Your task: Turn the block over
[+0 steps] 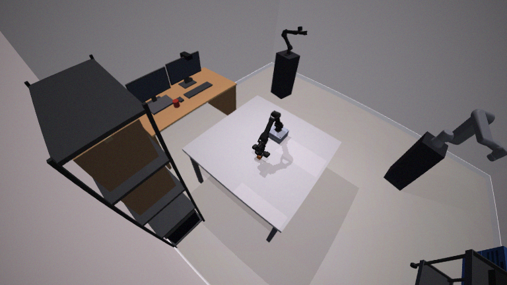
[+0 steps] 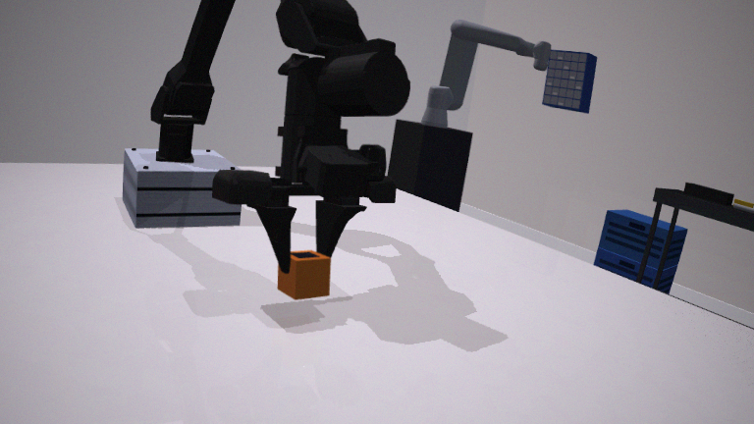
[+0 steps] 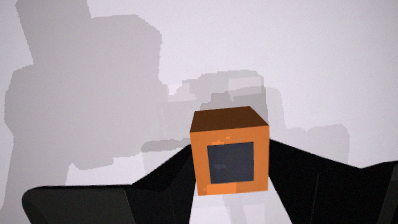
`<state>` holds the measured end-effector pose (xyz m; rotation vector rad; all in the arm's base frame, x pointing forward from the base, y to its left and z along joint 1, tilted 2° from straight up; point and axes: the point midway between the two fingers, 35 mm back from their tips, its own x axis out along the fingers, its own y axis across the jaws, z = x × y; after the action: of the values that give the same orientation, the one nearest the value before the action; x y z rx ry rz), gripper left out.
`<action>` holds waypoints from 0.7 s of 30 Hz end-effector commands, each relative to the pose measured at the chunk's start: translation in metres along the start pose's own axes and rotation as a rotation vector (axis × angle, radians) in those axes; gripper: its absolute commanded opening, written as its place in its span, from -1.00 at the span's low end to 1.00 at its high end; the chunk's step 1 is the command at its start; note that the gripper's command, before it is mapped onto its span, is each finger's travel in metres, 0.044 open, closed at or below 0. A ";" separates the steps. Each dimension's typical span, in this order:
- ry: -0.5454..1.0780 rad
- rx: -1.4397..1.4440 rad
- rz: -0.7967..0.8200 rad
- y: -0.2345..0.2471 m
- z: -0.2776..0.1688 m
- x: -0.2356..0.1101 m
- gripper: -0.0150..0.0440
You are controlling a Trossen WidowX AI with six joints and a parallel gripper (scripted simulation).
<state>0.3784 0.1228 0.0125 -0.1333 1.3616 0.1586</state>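
The orange block [image 2: 305, 279] [image 3: 225, 122] [image 1: 259, 157] has a dark square mark on its top face, which points up toward the wrist camera. My gripper [image 2: 303, 260] [image 3: 227, 148] [image 1: 261, 154] points straight down and is shut on the block, one black finger on each side. The block hangs a little above the white table [image 2: 158, 343] [image 1: 226, 163] [image 3: 325, 60], and its shadow lies apart from it on the table top.
The arm's grey base box [image 2: 179, 192] [image 1: 279, 134] stands on the table behind the gripper. Off the table are a black pedestal with a grey arm [image 2: 432, 158], blue crates [image 2: 627, 244], a desk [image 1: 198, 95] and a dark shelf rack [image 1: 88, 117].
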 end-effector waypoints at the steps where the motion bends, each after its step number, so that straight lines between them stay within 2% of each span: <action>1: -0.058 0.002 -0.005 0.000 0.000 0.000 -0.49; 21: -0.363 0.006 -0.004 -0.001 -0.007 -0.001 -0.49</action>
<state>0.3738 0.1218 0.0093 -0.1045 1.0437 0.1717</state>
